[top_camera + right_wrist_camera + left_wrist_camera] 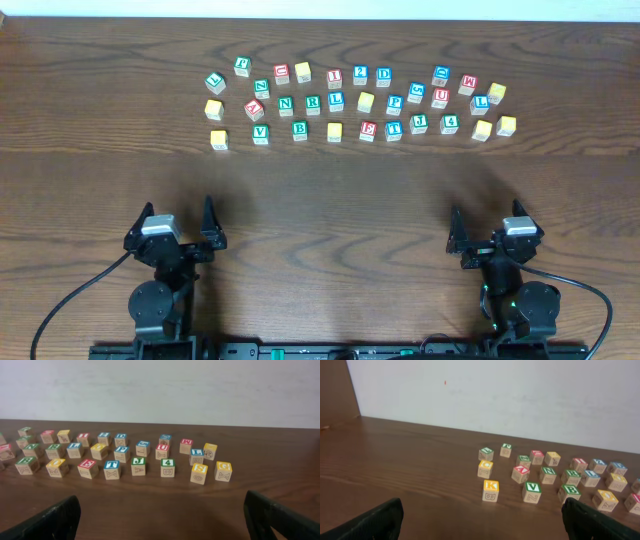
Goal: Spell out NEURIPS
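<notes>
Finding: none of the seven task cubes is held, and all rest on the wooden table (320,220) within three loose rows of letter cubes at its far side.

- The green N cube (286,105) stands in the middle row, just beside the green R cube (312,104) on its right.
- The red I cube (335,79) lies in the back row, near the centre.
- The blue P cube (394,104) lies in the middle row, right of centre.
- The red U cube (440,98) lies in the same row, further right.
- The red E cube (368,130) sits in the front row, just beside a blue T cube (394,129).
- The yellow S cube (482,130) sits near the right end of the front row, with a yellow G cube (506,125) just beyond it.

A second green N cube (261,88) stands towards the left, behind a green V cube (260,133). A yellow K cube (219,139) marks the front row's left end.

The left gripper (178,206) has its jaws spread wide with nothing between them. The right gripper (486,210) is likewise spread wide and empty. Both sit at the near side of the table, well apart from every cube.
</notes>
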You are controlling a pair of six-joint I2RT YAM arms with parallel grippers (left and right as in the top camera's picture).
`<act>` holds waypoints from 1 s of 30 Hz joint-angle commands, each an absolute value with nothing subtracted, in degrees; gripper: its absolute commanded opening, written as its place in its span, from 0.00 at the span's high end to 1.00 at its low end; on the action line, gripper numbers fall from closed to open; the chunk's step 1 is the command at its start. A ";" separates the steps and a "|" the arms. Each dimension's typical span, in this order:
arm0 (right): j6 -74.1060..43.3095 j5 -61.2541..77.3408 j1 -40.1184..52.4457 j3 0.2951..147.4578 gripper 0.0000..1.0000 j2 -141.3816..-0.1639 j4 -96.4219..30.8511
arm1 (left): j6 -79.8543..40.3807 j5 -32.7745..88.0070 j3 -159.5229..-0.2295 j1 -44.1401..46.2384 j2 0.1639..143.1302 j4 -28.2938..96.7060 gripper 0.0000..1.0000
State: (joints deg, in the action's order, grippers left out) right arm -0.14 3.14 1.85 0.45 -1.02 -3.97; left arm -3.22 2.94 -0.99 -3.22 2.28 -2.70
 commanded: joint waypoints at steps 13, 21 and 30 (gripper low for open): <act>0.08 0.03 2.68 0.32 0.01 -1.15 -2.98 | -3.92 3.44 -3.27 -3.46 9.63 -6.44 0.00; 4.03 -0.10 2.68 0.32 0.01 -1.15 0.69 | -2.15 3.42 -6.57 -3.49 15.38 -7.03 0.00; 5.41 -0.05 2.68 0.34 0.01 -1.15 3.46 | -0.91 3.46 -14.63 -3.46 23.31 -6.94 0.00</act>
